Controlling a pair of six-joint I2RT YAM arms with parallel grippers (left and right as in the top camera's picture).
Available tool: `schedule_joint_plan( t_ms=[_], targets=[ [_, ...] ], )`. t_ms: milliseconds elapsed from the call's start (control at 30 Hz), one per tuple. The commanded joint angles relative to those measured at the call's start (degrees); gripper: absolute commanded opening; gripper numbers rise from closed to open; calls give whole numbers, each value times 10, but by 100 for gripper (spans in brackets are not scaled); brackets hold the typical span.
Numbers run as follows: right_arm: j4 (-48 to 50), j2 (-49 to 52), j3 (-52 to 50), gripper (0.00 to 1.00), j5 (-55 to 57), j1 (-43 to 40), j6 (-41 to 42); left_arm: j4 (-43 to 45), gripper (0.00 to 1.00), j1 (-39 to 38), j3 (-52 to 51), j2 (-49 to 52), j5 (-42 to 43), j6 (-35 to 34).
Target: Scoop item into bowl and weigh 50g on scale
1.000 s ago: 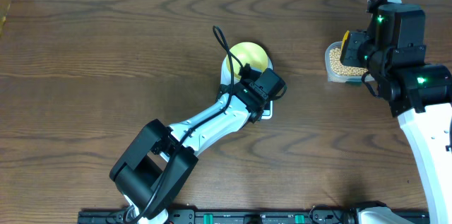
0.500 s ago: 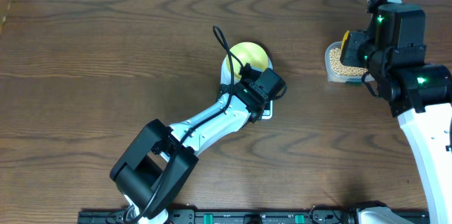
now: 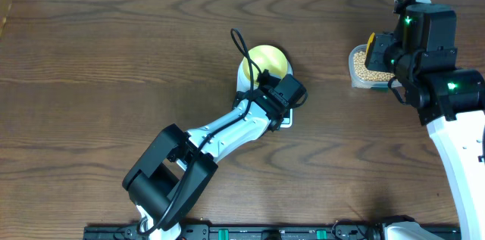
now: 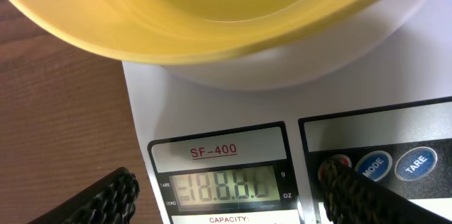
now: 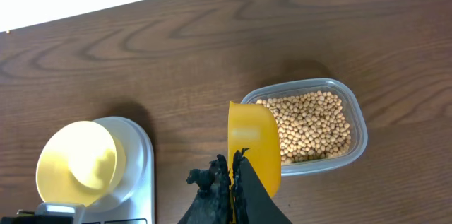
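At the left wrist, the scale (image 4: 296,111) seemingly reads 8888.

Model: we are reading "SF-400" in red on the scale (image 4: 212,104), above its display (image 4: 222,187).
Display: we are seeing "g" and "oz" at its right edge, and digits all lit.
Below: "CAPACITY:", cut off.
Buttons (image 4: 373,165): we are reading "MODE" and "TARE".

dark grained wood table (image 3: 114,51), clear plastic tub (image 5: 357,121), glossy yellow bowl (image 4: 212,12), smooth white scale (image 4: 212,111), knurled black fingertips (image 4: 106,199)
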Motion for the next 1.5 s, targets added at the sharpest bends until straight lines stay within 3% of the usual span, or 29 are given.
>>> schedule_joint_plan(
  t_ms=[0, 267, 1000, 1467],
  targets=[
    [2, 3, 10, 1, -2, -2, 7, -1, 85, -1, -7, 19, -1, 13],
    [2, 3, 10, 1, -2, -2, 7, -19, 85, -1, -4, -6, -1, 12],
    [7, 3, 10, 1, -2, -2, 7, -89, 85, -1, -4, -201, -1, 12],
    [8, 3, 10, 1, -22, -2, 7, -98, 85, -1, -4, -207, -1, 12]
  ],
)
